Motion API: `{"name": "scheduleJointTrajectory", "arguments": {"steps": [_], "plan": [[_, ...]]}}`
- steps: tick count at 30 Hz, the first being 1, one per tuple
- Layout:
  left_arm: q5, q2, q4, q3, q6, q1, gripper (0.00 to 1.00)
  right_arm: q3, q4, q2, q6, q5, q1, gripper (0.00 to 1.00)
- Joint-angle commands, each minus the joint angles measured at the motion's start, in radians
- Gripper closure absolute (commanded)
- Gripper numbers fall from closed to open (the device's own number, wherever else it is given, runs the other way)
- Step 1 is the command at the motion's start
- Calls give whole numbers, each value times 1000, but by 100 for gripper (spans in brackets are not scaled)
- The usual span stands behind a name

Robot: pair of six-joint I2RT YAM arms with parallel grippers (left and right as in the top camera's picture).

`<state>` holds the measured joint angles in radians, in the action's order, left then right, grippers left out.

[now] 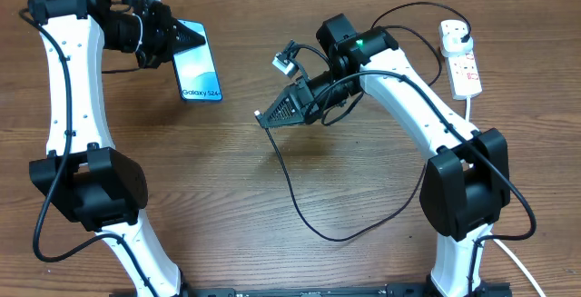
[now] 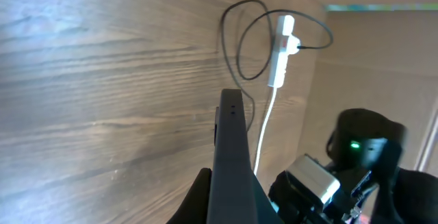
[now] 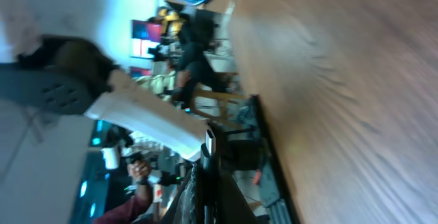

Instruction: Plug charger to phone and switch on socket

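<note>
Two things between jaws: phone (image 1: 201,68), charger (image 1: 286,170)

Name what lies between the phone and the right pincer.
Only bare wooden table, seen in the overhead view between the phone and the right pincer.

The phone (image 1: 201,68) is at 11 o'clock, pinched at its top corner by the left gripper (image 1: 186,38). Its light blue screen, reading "Galaxy S24+", faces up. The white, red-marked socket (image 1: 462,57) lies flat at 2 o'clock. The charger (image 1: 304,208) has its white plug in the socket's 12 o'clock end. Its thin cable loops toward 6 o'clock, then climbs to the right gripper (image 1: 265,115), which clamps the tip.
</note>
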<state>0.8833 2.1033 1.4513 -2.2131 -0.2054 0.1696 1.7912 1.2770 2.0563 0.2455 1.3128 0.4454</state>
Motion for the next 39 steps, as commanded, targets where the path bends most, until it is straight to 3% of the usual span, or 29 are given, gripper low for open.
{"name": "scheduleJointTrajectory", "arguments": {"steps": [1, 6, 15, 24, 27, 32, 39], "plan": [[122, -14, -30, -9, 26, -14, 96, 2, 3, -8, 77, 127, 0, 96], [190, -14, -76, -9, 14, -24, 96, 1, -3, 0, 77, 206, 0, 96], [192, -14, -171, 2, -171, -31, 96, 1, -69, 11, 23, 256, 0, 96], [309, -14, -390, 143, -296, -55, 96, 1, -333, 22, -254, 245, 0, 96], [376, -14, -503, 223, -351, -61, 96, 1, -396, 22, -370, 138, 0, 96], [457, -14, -675, 314, -447, -61, 95, 1, -425, 22, -433, 101, 0, 96], [483, -14, -753, 328, -451, -61, 96, 1, -468, 31, -523, 53, 6, 96]]}}
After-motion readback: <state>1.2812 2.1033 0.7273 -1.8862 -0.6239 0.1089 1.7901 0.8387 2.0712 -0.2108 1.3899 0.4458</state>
